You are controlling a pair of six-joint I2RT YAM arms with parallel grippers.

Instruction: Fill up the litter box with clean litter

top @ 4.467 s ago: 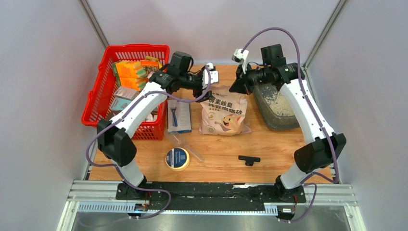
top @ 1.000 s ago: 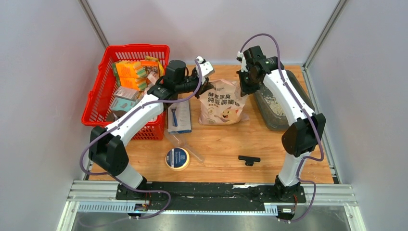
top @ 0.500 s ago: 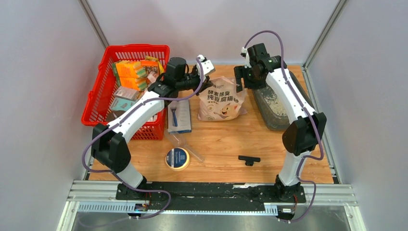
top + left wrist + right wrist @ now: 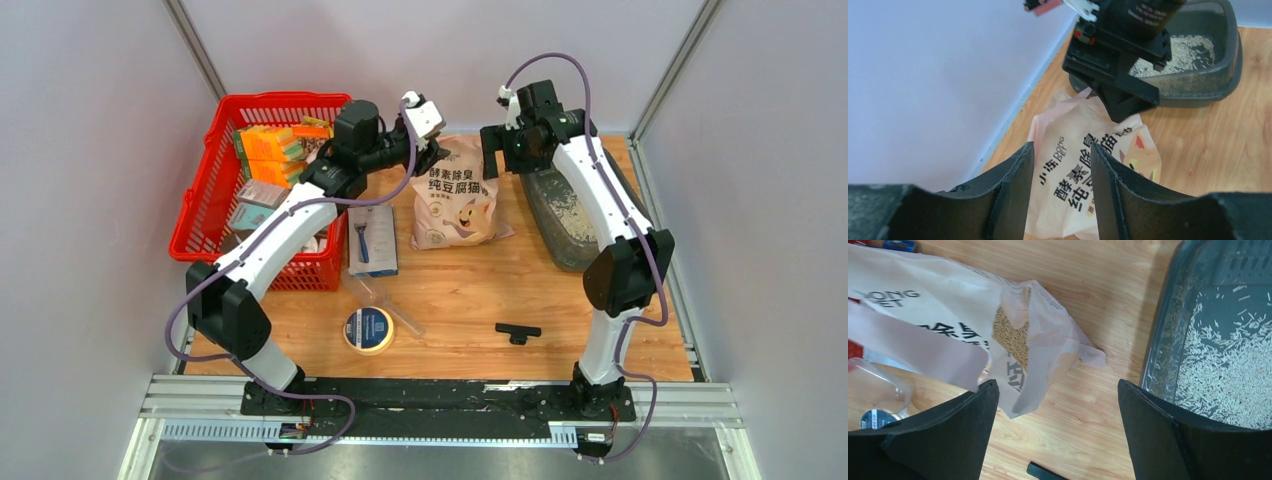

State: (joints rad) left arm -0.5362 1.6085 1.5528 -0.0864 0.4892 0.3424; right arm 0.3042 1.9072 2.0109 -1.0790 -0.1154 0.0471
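Observation:
The dark grey litter box [image 4: 598,256] lies at the right on the table, with a thin layer of clean litter [image 4: 568,213] in it; the right wrist view shows its wall [image 4: 1168,315] and the granules [image 4: 1228,365]. A pale pink printed bag [image 4: 460,198] stands left of it, its torn top [image 4: 1010,335] showing litter inside. My left gripper [image 4: 432,156] is open above the bag's far left corner; the bag [image 4: 1083,185] shows below its fingers [image 4: 1013,190], apart from them. My right gripper [image 4: 493,160] hangs open over the wood between bag and box, empty.
A red mesh basket [image 4: 200,222] of boxed goods stands at the left. Near the bag lie a blue razor pack [image 4: 371,240], a clear scoop [image 4: 385,297], a tape roll [image 4: 368,330] and a black T-shaped piece [image 4: 517,332]. Walls close in behind and at both sides.
Both grippers have opened and let go of the bag's top corners. The bag stands upright on the table, and both grippers have drawn back from it.

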